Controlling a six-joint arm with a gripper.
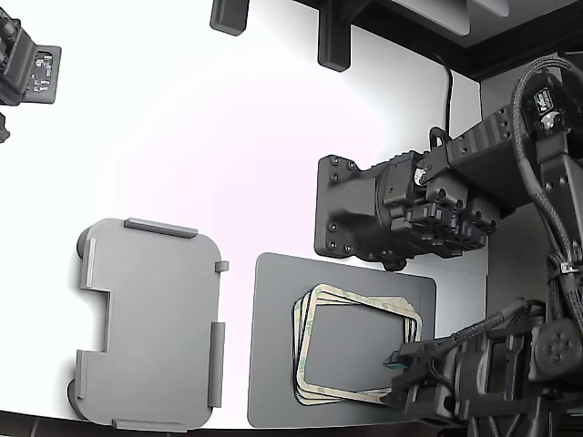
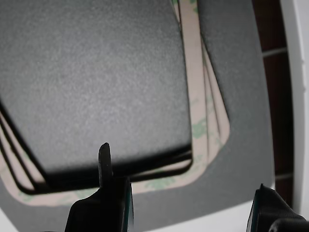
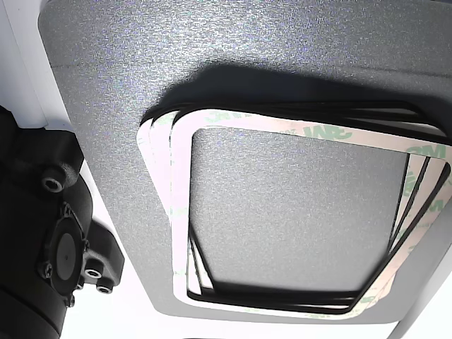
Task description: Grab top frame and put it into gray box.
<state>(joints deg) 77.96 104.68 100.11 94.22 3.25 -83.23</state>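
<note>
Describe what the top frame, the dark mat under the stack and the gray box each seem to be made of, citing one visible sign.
Top frame: probably thin paper-backed adhesive sheet; matte cream face with faint green print, black edges below.
Dark mat: likely foam or rubber; fine grainy, speckled, non-reflective surface.
Gray box: apparently moulded plastic; uniform matte light gray, rounded corners, raised edge tabs.

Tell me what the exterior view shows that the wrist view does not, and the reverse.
Only the exterior view shows the light gray shallow plastic tray on the white table, to the exterior view's left of the mat, and the black arm bodies on the exterior view's right. Only the wrist view shows the claw close up, its two dark fingers apart and holding nothing, one finger over the frame's edge. Both show the stack of thin cream-beige rectangular frames with green blotches lying on the dark gray flat mat.
</note>
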